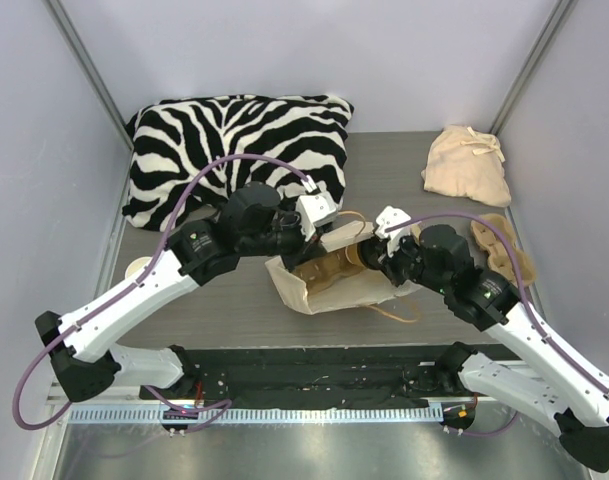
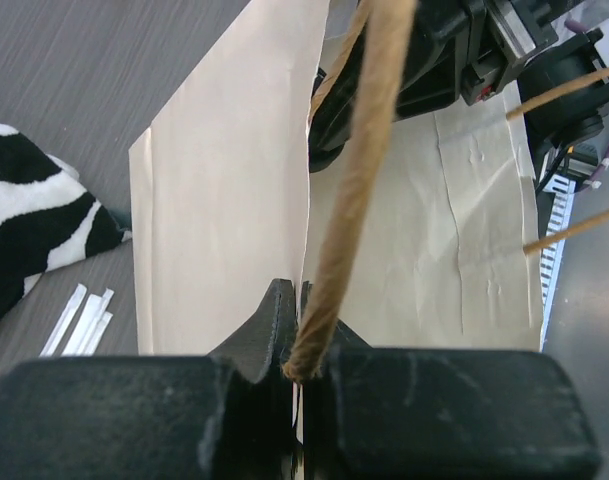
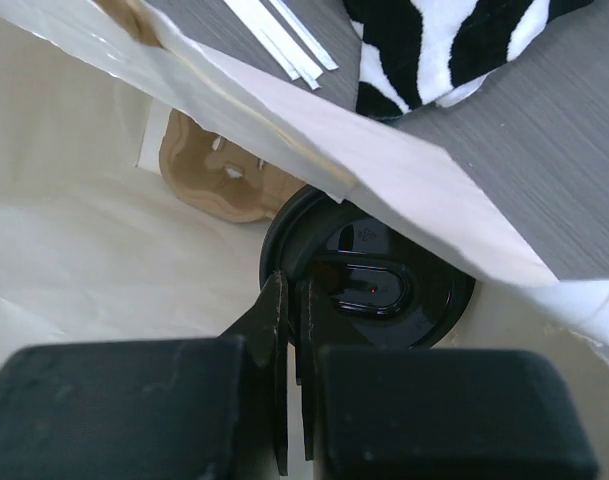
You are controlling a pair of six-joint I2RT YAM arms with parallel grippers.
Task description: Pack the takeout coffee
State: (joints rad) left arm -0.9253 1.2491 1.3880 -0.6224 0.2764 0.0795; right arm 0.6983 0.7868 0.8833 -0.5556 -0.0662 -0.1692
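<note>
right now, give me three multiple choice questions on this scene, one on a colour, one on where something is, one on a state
1. What colours is the pillow?
A black and white
B red and blue
C plain green

2. Where is the black lid?
A on the pillow
B inside the paper bag
C on the bare table

3. How are the left fingers?
A wide open
B closed on the bag's paper rim
C holding a spoon

Answers: A, it has zebra stripes; B, the right wrist view shows the bag's walls around it; B, the paper rim sits pinched between them.
</note>
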